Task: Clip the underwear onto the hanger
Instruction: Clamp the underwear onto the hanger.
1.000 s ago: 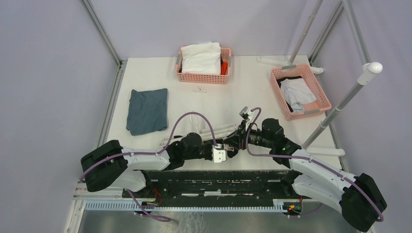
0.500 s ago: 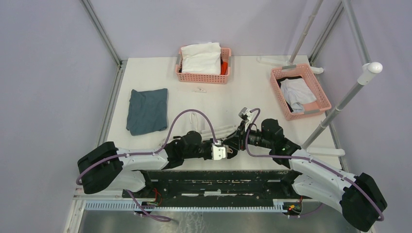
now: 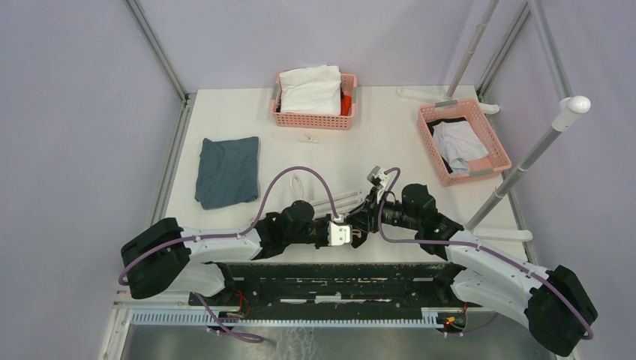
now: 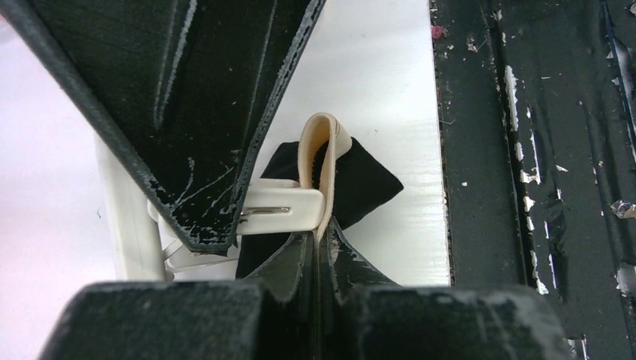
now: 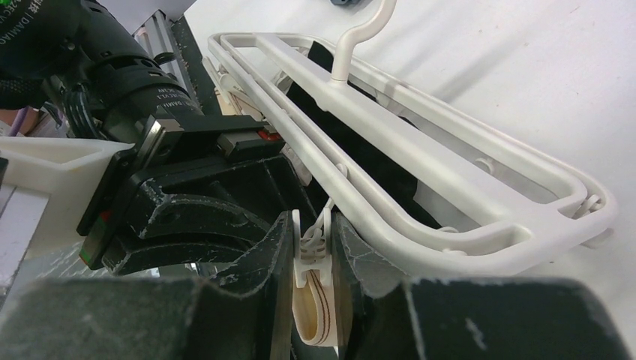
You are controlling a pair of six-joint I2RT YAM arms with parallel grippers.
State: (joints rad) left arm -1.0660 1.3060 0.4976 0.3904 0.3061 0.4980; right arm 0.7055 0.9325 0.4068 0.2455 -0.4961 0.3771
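Note:
The white hanger (image 5: pixel 420 150) lies flat on the table, its hook (image 5: pixel 360 30) pointing away; in the top view only its hook and some of its rails (image 3: pixel 330 202) show. The black underwear (image 4: pixel 364 180) with its beige waistband (image 4: pixel 319 142) lies under the frame and is mostly hidden in the top view. My left gripper (image 4: pixel 321 244) is shut on the folded waistband. My right gripper (image 5: pixel 311 251) is shut on a white hanger clip (image 5: pixel 311 247), squeezing it, with the waistband fold (image 5: pixel 315 315) between the clip's jaws. Both grippers (image 3: pixel 352 229) meet near the table's front edge.
A folded blue-grey cloth (image 3: pixel 227 170) lies at the left. A pink basket (image 3: pixel 281 112) with a white garment stands at the back, another pink basket (image 3: pixel 495 146) at the right. A slanted rack pole (image 3: pixel 525 161) rises on the right. A black base plate (image 4: pixel 525 150) borders the near edge.
My left gripper has edged slightly forward and right toward the right gripper, and its cable loop has shifted. The right gripper has stayed almost still on the clip.

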